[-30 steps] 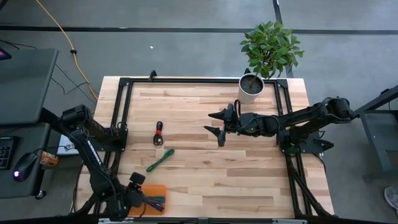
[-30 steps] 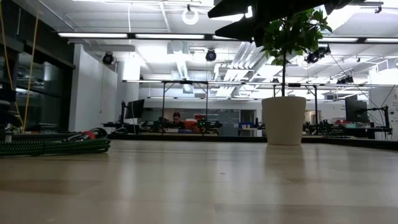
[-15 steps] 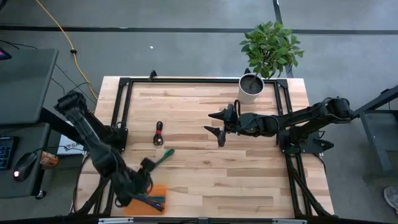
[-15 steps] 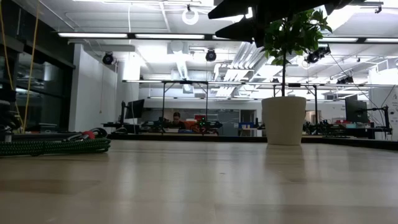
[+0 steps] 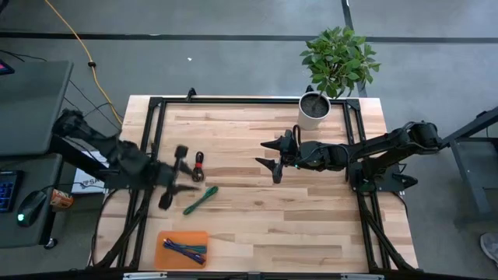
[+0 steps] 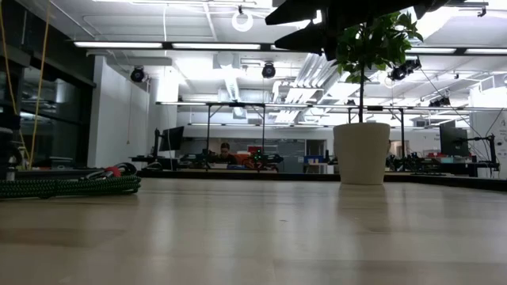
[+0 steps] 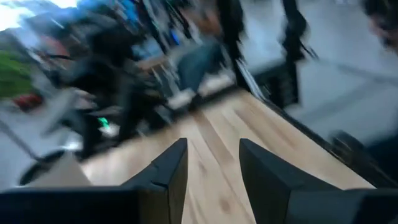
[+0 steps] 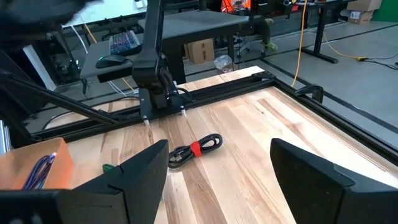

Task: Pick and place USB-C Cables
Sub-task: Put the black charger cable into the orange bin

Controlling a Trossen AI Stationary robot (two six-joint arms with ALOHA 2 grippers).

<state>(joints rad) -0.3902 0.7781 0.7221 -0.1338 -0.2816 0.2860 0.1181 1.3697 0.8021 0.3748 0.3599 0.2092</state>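
Observation:
My left gripper (image 5: pixel 174 176) (image 7: pixel 211 146) is open and empty, hovering at the table's left side just left of the red-and-black cable (image 5: pixel 198 166) and the green cable (image 5: pixel 200 200). Both cables lie flat on the wood; they also show in the low view as the green cable (image 6: pixel 71 186) and the red-and-black cable (image 6: pixel 111 170). The teal and purple-blue cables (image 5: pixel 185 250) lie in the orange tray (image 5: pixel 167 237) at the near left edge. My right gripper (image 5: pixel 272 159) (image 8: pixel 219 144) waits open above mid-table, facing the red-and-black cable (image 8: pixel 196 149).
A white pot with a green plant (image 5: pixel 315 109) (image 6: pixel 362 153) stands at the far right of the table. Black frame rails (image 5: pixel 148 140) run along the table's sides. Bare wood lies between the two grippers and along the near right part.
My left arm has swung up from the orange tray at the near left edge toward the far side. It now sits beside the red-and-black and green cables, its wrist view blurred by the motion. The cables in the tray and on the table have stayed put.

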